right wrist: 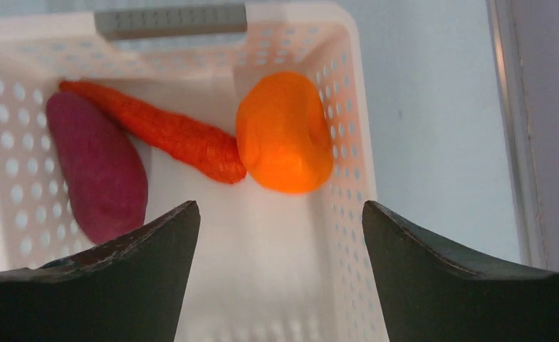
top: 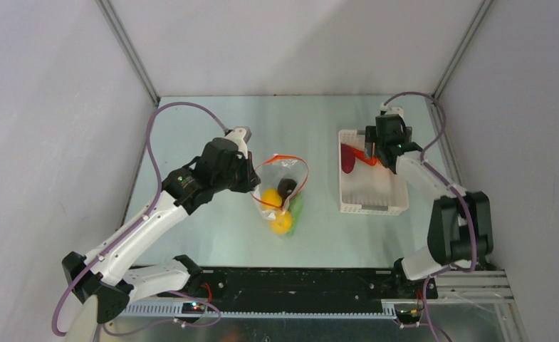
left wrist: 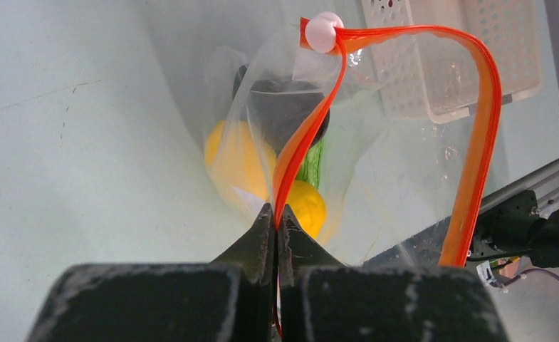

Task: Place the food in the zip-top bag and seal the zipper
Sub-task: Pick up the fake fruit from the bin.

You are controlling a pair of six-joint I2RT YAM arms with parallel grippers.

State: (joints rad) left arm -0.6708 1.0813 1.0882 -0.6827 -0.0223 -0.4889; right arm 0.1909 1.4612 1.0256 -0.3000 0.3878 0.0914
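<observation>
The clear zip-top bag (top: 283,196) stands open on the table, its orange-red zipper (top: 290,158) arched into a loop. Inside are two yellow lemons (left wrist: 237,153) (left wrist: 308,203), a dark piece (left wrist: 283,107) and a green piece (left wrist: 312,162). My left gripper (left wrist: 277,214) is shut on the zipper (left wrist: 484,107) at the bag's left edge; in the top view the left gripper (top: 251,182) is beside the bag. My right gripper (right wrist: 280,214) is open and empty above the white basket (right wrist: 20,71), which holds the purple piece (right wrist: 98,167), the carrot (right wrist: 169,132) and the orange (right wrist: 283,132).
The white slotted basket (top: 372,206) stands right of the bag, with my right gripper (top: 377,151) over its far end. A white slider knob (left wrist: 322,32) sits on the zipper. Grey walls enclose the table; a black rail (top: 298,285) runs along its near edge.
</observation>
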